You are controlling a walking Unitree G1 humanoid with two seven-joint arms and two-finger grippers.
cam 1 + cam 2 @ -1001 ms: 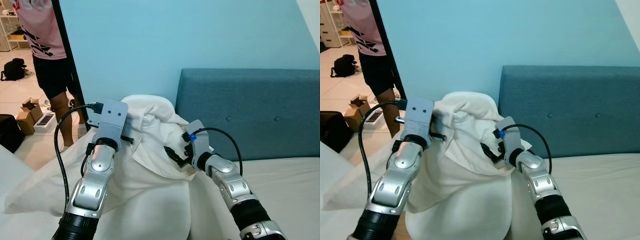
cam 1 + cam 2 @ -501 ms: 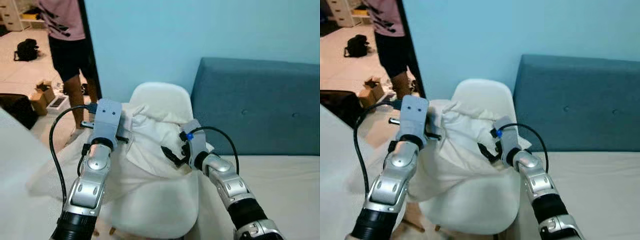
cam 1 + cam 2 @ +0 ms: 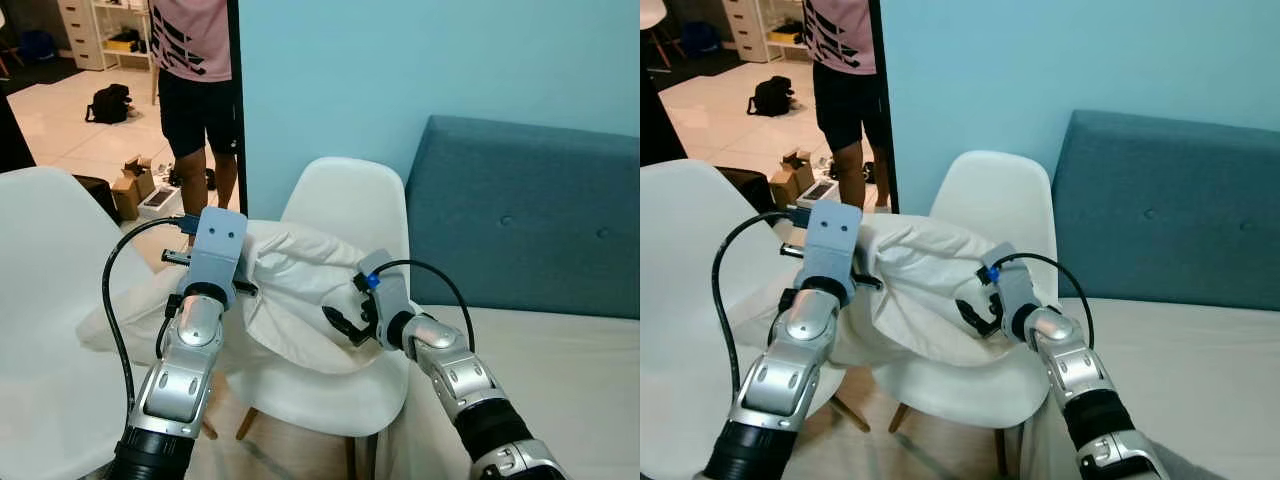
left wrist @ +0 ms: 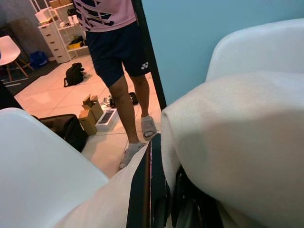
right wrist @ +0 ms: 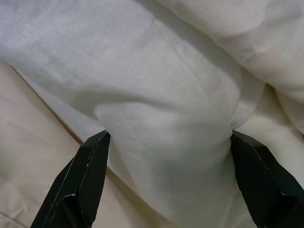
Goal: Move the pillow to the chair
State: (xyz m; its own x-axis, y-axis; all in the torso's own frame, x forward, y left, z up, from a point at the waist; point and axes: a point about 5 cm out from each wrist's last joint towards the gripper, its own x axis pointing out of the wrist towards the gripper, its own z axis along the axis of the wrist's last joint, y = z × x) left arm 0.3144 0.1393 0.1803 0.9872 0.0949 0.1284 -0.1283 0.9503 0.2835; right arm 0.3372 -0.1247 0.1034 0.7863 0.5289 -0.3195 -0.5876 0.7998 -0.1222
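We hold the pillow (image 3: 290, 290) over the chair (image 3: 345, 390) seat, ready to lower it: left gripper (image 3: 240, 272) pinches a fold and right gripper (image 5: 166, 185) stands open against it, sharing its slack bulk.

The pillow (image 3: 300, 290) now lies lower against the white chair (image 3: 350, 205): it no longer covers the backrest, whose top rises bare above it, and its bulk spreads over the seat. The left gripper (image 3: 240, 275) and right gripper (image 3: 345, 325) come down with it a little. The view has turned left of the chair, so a second white chair (image 3: 45, 300) appears there and the person (image 3: 200, 60) stands just beside the chair's backrest.
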